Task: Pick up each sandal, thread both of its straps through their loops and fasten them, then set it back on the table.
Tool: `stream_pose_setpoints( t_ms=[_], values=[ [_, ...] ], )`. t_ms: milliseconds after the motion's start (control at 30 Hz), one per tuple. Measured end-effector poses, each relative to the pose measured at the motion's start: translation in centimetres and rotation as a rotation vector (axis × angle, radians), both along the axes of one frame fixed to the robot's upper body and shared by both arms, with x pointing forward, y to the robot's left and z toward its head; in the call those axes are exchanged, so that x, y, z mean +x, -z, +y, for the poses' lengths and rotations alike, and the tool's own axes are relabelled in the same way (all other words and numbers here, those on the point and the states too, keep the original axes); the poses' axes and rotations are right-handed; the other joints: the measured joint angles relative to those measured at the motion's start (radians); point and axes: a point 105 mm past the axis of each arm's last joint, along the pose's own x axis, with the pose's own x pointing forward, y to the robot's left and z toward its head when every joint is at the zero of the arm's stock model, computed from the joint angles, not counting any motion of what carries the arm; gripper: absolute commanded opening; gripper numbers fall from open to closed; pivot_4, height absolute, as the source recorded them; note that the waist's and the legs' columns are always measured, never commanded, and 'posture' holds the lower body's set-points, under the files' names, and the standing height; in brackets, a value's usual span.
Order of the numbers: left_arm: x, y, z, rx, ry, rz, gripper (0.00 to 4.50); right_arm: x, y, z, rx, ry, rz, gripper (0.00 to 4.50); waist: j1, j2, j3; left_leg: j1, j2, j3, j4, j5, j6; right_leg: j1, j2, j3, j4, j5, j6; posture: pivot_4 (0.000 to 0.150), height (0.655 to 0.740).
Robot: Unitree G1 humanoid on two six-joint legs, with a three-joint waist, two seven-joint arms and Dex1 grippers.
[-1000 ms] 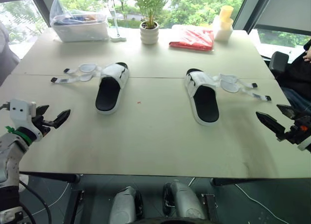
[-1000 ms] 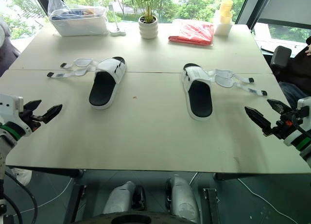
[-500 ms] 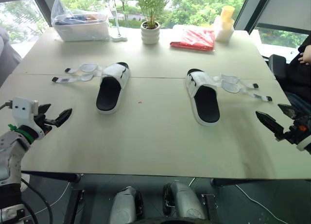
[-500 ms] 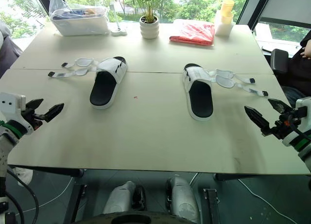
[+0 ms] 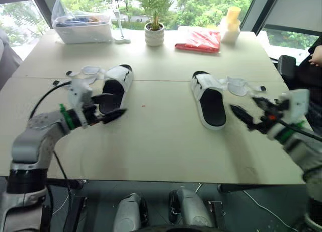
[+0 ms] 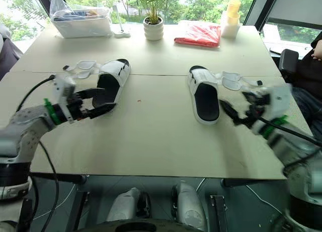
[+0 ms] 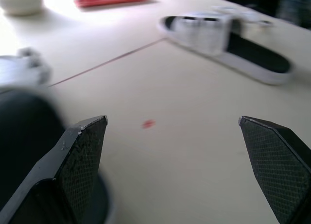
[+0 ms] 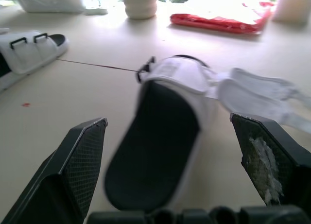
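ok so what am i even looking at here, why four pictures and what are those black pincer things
It is a humanoid robot, seen through its own cameras. The two wide pictures come from a pair of cameras in its head, looking down over a table. The two close-up pictures come from a camera on each wrist, looking out between that arm's two black fingers. Those pincers are its hands: the left gripper is close to the left sandal, and the right gripper is close to the right sandal. Both are open and hold nothing. Each sandal has white straps lying loose beside it, not yet fastened. At the far end stand a potted plant, a red packet and a clear plastic box.
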Motion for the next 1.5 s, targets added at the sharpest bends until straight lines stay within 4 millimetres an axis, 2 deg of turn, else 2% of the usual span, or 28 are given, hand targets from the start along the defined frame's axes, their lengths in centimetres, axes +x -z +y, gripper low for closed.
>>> stream_pose_setpoints(
  t_ms=[67, 200, 367, 467, 567, 667, 833, 900, 1100, 1367, 1500],
  values=[
    [-0.2, -0.6, -1.4, 0.020, 0.095, -0.010, 4.50, 0.9, 0.6, 2.2, 0.019, -0.009, 0.023, 4.40, 0.001, 0.000, 0.000, 0.000, 0.000, 0.000, 0.000, 0.000, 0.000, -0.001, 0.000, 0.000, 0.001, 0.000, 0.000, 0.150, 0.7278],
    [-0.2, -1.7, -3.5, 0.057, 0.253, -0.015, 4.50, 4.4, 2.2, 4.1, 0.062, 0.102, 0.092, 4.40, 0.002, 0.000, 0.000, -0.002, -0.001, 0.000, 0.000, 0.000, 0.000, -0.002, 0.000, 0.000, 0.001, 0.000, 0.000, 0.150, 0.7278],
    [0.0, -2.2, -3.9, 0.062, 0.311, 0.004, 4.50, 7.7, 4.2, 3.6, 0.118, 0.249, 0.198, 4.40, -0.002, 0.000, 0.000, -0.002, -0.001, 0.000, 0.000, 0.000, 0.000, -0.002, 0.000, 0.000, 0.002, 0.000, 0.000, 0.150, 0.7278],
    [0.1, -2.0, -3.9, 0.074, 0.319, 0.006, 4.50, 8.8, 4.4, 3.8, 0.170, 0.265, 0.215, 4.40, -0.004, 0.000, 0.000, -0.002, 0.000, 0.000, 0.000, 0.000, 0.000, -0.002, 0.000, 0.000, 0.002, 0.000, 0.000, 0.150, 0.7278],
    [0.7, -1.7, -4.1, 0.054, 0.305, 0.006, 4.50, 11.1, 3.9, 4.6, 0.226, 0.280, 0.189, 4.40, -0.016, 0.001, 0.000, -0.002, -0.001, 0.000, 0.001, 0.000, 0.000, -0.002, 0.000, 0.000, 0.004, 0.000, 0.000, 0.150, 0.7278],
    [0.7, -1.5, -4.6, 0.043, 0.309, 0.003, 4.50, 12.7, 2.7, 5.3, 0.211, 0.278, 0.108, 3.54, -0.024, 0.001, 0.000, -0.002, -0.001, -0.001, 0.001, 0.000, 0.000, -0.002, 0.000, 0.000, 0.004, 0.000, 0.000, 0.150, 0.7278],
    [0.8, -1.5, -4.5, 0.052, 0.305, -0.003, 4.50, 13.5, 4.7, 4.4, 0.126, 0.313, 0.070, 1.10, -0.025, 0.001, 0.000, -0.003, -0.001, -0.001, 0.001, 0.000, 0.000, -0.003, 0.000, 0.000, 0.004, 0.000, 0.000, 0.150, 0.7278],
    [0.8, -1.5, -4.6, 0.054, 0.308, -0.011, 4.50, 13.6, 4.3, 4.6, 0.041, 0.280, -0.001, 0.04, -0.025, 0.001, 0.000, -0.003, -0.001, -0.001, 0.001, 0.000, 0.000, -0.003, 0.000, 0.000, 0.004, 0.000, 0.000, 0.150, 0.7278],
    [0.9, -1.4, -4.6, 0.061, 0.312, -0.012, 4.50, 12.8, 3.8, 4.9, -0.035, 0.157, -0.081, 0.04, -0.024, 0.001, 0.000, -0.003, -0.001, -0.001, 0.001, 0.000, 0.000, -0.003, 0.000, 0.000, 0.004, 0.000, 0.000, 0.150, 0.7278],
    [0.9, -1.4, -4.1, 0.069, 0.312, 0.003, 4.50, 7.3, 2.9, 6.6, -0.103, -0.242, -0.088, 0.04, -0.024, 0.001, 0.000, -0.003, -0.001, -0.001, 0.001, 0.000, 0.000, -0.004, 0.000, 0.001, 0.005, 0.000, 0.000, 0.150, 0.7278],
    [0.4, -1.8, -3.8, 0.065, 0.352, 0.044, 4.50, 3.0, 2.5, 7.9, -0.210, -0.544, -0.072, 0.04, -0.022, 0.001, 0.001, -0.003, -0.001, -0.001, 0.001, 0.000, 0.000, -0.004, 0.000, 0.001, 0.004, 0.000, 0.000, 0.150, 0.7278]
  ],
)
